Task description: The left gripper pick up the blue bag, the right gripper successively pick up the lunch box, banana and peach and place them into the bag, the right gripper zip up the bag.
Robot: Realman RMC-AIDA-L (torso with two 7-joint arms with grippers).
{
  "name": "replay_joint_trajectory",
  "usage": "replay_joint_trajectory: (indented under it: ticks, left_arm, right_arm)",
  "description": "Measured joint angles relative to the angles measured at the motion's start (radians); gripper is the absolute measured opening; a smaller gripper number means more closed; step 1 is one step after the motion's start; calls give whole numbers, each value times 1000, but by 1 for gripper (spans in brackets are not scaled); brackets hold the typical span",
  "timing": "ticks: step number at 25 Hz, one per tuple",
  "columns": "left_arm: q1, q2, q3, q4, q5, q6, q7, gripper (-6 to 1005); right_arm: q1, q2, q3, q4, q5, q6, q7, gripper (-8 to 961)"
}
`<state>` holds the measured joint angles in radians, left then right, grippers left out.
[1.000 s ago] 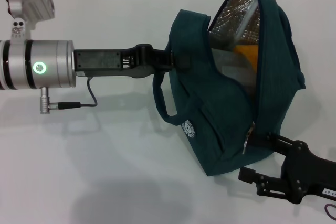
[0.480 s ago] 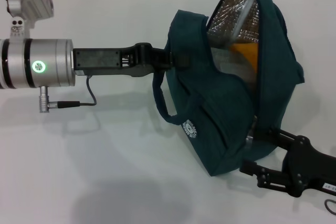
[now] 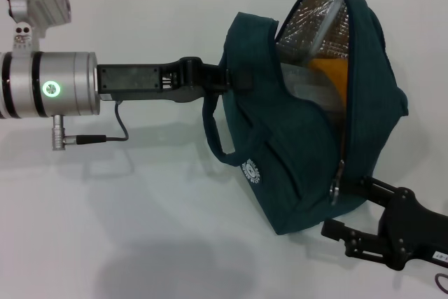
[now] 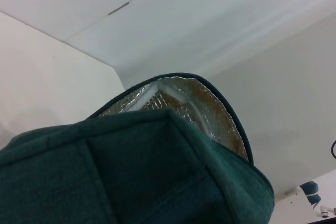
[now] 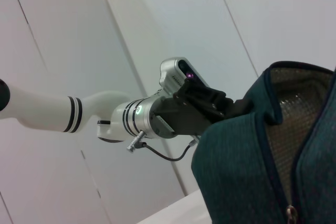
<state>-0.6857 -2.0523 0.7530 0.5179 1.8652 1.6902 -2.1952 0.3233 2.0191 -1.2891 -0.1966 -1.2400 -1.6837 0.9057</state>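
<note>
The blue bag (image 3: 301, 166) hangs above the white table, and my left gripper (image 3: 234, 78) is shut on its upper edge. Its mouth is open and shows silver lining (image 3: 315, 22). Inside, the yellow-orange banana (image 3: 327, 75) shows, with a pale clear shape, seemingly the lunch box (image 3: 308, 94), just below it. The peach is hidden. My right gripper (image 3: 344, 208) is at the bag's lower right corner, open, its upper finger beside the zipper pull (image 3: 336, 188). The right wrist view shows the bag (image 5: 247, 161), the zipper pull (image 5: 289, 213) and the left gripper (image 5: 210, 103).
The white table (image 3: 140, 229) spreads under and to the left of the bag. A loose strap (image 3: 213, 138) loops down from the bag's left side. A cable (image 3: 105, 138) hangs under the left wrist.
The bag swayed slightly. My right gripper shifted a little to the right at the bag's lower corner. The left arm has held still.
</note>
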Motion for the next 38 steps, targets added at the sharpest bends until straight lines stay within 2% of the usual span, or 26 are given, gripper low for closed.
replay_joint_trajectory:
  ticks: [8, 27, 33, 36, 38]
  left_arm:
    - [0, 0, -2, -2, 0, 0, 0, 36]
    - [0, 0, 2, 0, 0, 0, 0, 36]
    - [0, 0, 2, 1, 0, 1, 0, 36]
    - [0, 1, 2, 2, 0, 1, 0, 37]
    - [0, 1, 2, 3, 0, 1, 0, 37]
  right_arm:
    - [-22, -4, 3, 3, 43, 4, -8, 817]
    - [-15, -5, 3, -4, 50, 35, -11, 799]
    - [-10, -2, -1, -3, 52, 55, -22, 549]
    - [-10, -2, 0, -5, 52, 54, -22, 306]
    - [-10, -2, 2, -5, 52, 52, -22, 220]
